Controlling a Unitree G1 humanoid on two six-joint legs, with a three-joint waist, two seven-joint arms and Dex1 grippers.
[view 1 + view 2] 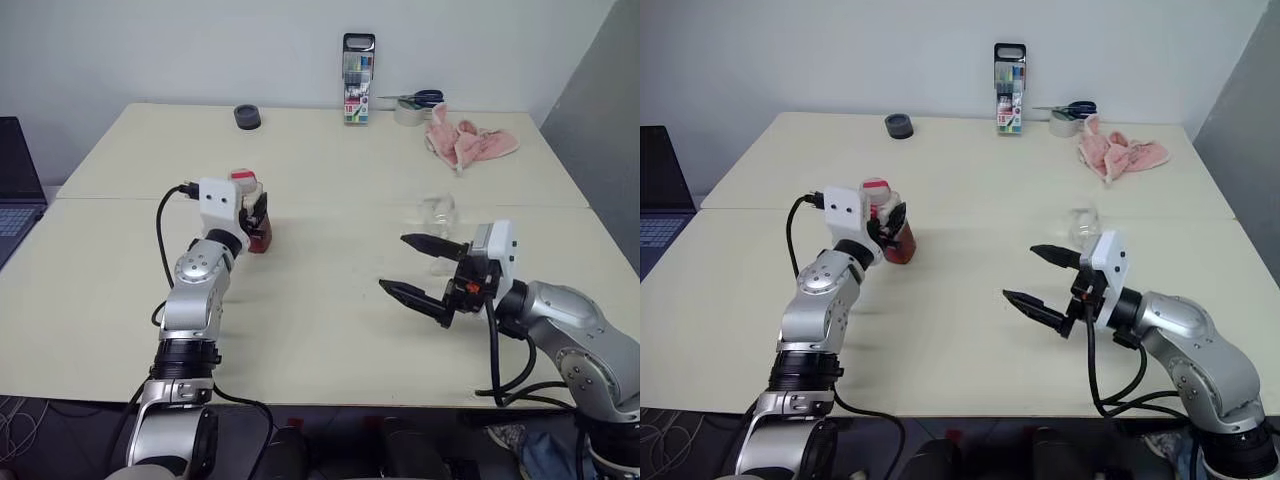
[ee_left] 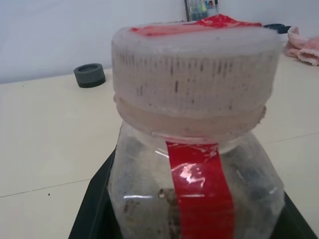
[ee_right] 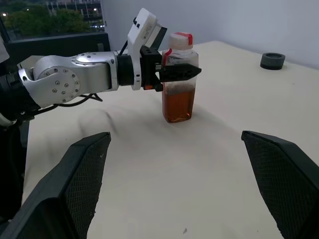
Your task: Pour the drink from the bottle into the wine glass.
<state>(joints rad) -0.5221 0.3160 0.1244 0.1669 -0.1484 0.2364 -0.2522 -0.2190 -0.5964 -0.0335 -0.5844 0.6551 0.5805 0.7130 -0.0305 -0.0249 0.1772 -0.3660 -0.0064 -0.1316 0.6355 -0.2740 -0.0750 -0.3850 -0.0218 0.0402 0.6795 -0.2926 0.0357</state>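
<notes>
A small clear bottle (image 3: 178, 79) with a red-striped whitish cap stands upright on the cream table (image 1: 330, 320), left of centre. The reddish-brown drink (image 3: 177, 105) fills its lower half. My left gripper (image 1: 257, 214) is shut on the bottle's upper body, with one black finger on each side. The left wrist view shows the bottle (image 2: 194, 124) close up, its red label strip facing the camera. The wine glass (image 1: 437, 210) stands upright to the right of centre. My right gripper (image 1: 393, 262) hovers open just in front of the glass, holding nothing and pointing toward the bottle.
Along the table's far edge are a tall marker case (image 1: 358, 80), a dark round lid (image 1: 247, 117), a tape roll with scissors (image 1: 412, 105) and a pink cloth (image 1: 468, 140). A laptop (image 1: 15, 185) sits off the table's left side.
</notes>
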